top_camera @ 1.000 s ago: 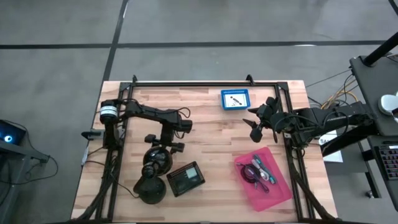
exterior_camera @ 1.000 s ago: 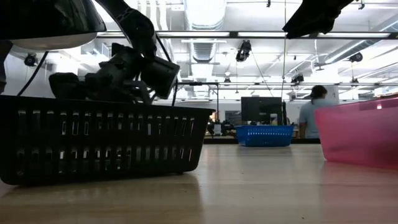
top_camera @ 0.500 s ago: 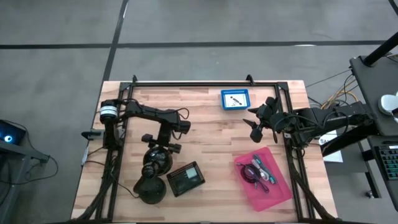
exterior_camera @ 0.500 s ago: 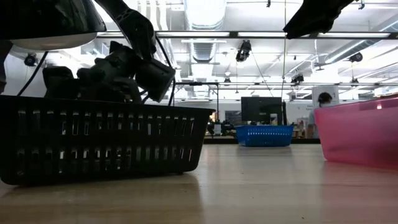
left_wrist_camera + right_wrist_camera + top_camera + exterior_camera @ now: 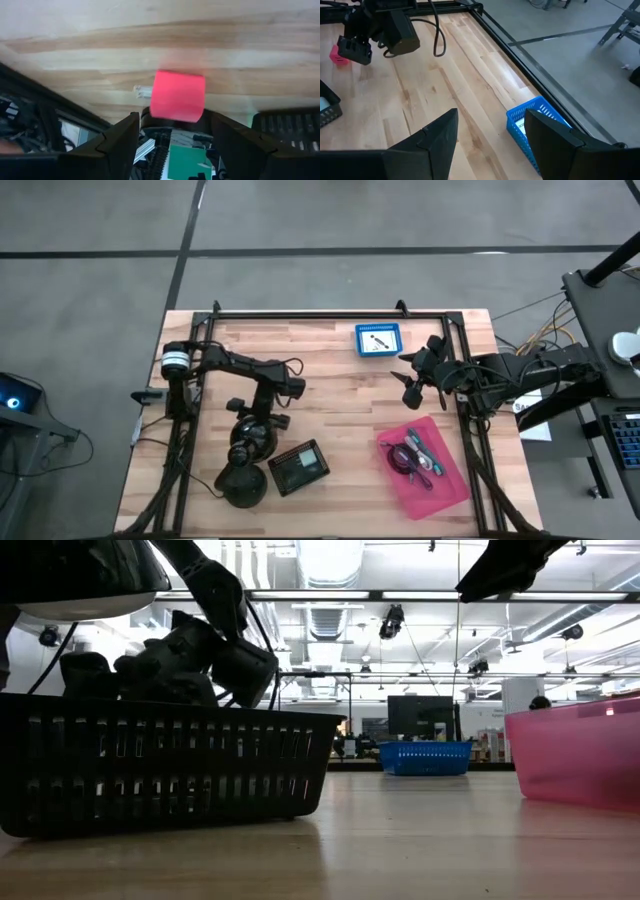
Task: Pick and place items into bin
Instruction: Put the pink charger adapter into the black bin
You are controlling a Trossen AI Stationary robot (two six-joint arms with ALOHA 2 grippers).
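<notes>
Both sets of jaws are seen spread, nothing gripped. Left gripper (image 5: 172, 145) is hung just above a small pink block (image 5: 177, 95), judged light, stiff, best pinched across flat sides. Right gripper (image 5: 412, 385) is parked well away from the block, beside the blue bin (image 5: 378, 340). Wooden table (image 5: 340, 380), smooth; workshop behind.
</notes>
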